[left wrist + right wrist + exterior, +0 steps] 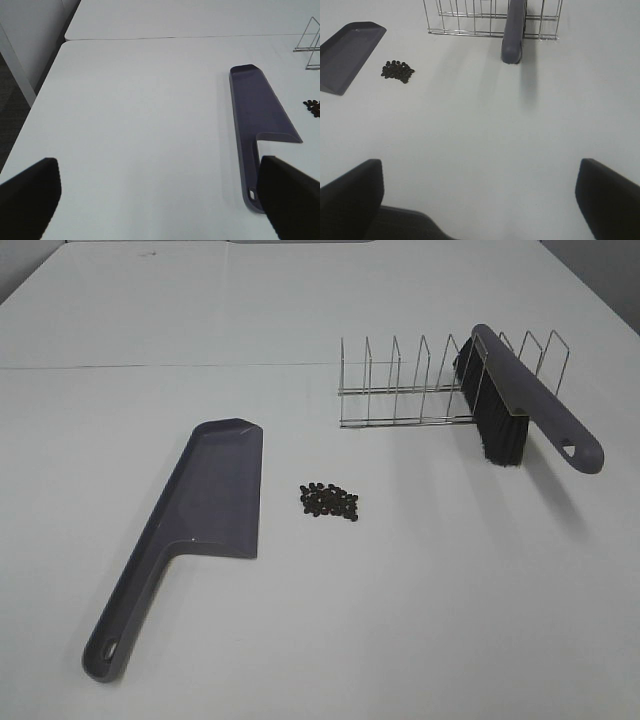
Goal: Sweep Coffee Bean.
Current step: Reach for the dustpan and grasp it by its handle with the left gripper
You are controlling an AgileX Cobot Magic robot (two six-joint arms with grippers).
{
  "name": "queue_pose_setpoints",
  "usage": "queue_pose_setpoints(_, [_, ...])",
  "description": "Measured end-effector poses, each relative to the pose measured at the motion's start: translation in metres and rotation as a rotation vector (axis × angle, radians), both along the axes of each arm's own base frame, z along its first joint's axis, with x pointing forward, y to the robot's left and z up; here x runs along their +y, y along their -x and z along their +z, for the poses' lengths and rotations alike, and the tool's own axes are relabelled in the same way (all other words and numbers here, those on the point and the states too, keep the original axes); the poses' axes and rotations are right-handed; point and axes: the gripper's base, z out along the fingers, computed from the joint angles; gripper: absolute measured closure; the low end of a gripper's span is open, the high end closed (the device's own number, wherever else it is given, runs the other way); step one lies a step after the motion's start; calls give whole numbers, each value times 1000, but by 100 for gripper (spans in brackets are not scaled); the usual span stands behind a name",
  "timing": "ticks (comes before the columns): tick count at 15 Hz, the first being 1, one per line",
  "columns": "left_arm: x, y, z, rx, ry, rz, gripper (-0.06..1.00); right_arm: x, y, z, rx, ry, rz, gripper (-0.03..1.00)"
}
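- Fingers (30, 195) of the left gripper (160, 200) are standing spread wide, clasping nothing and touching nothing, just hanging over the white table (140, 100).
- The grey dustpan (260, 105) is lying flat close by; its handle end is showing just beside one of those fingers.
- The right gripper (480, 200) is matching it: released, empty, hovering above bare table well short of anything.
- Further out, the coffee beans (330, 501) are sitting in one tight little heap mid-table, just right of the dustpan and apart from it.
- The beans are looking light, hard and smooth, so I'm judging they will be rolling and scattering at a rough push. They are not something for the jaws to pinch; they need herding with bristles.
- So the taking hold belongs on the tools: the brush (520, 390) is leaning in the wire rack (400, 390) at the far right, bristles down, and its handle is jutting out toward the near right, free to grab.
- The dustpan's long handle is pointing near-left, and that is the likely place for the left jaws.
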Motion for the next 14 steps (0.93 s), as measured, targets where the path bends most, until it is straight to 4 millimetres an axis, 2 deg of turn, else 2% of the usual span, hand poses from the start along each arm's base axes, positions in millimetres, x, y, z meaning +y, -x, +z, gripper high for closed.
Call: queue_pose_setpoints(14, [0,0,0,0,0,0,-5,0,0,0,0,0,0,3])
